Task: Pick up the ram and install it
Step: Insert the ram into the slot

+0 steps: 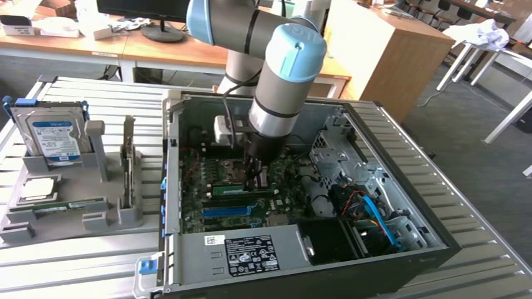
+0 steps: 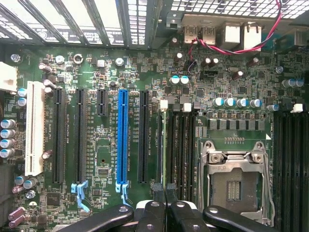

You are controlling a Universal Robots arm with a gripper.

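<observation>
I am looking down into the open computer case (image 1: 365, 118) with the claw (image 1: 253, 176) hanging low over the green main board (image 2: 101, 159). It is standing almost fully closed, and its fingertips (image 2: 157, 187) seem to be pinching the thin ram stick (image 2: 162, 145) edge-on. The stick is sitting directly under the claw, over one of the memory slots (image 2: 122, 140). In the exterior view its long axis is running from 9 o'clock to 3 o'clock. I am not seeing whether it is seated.
</observation>
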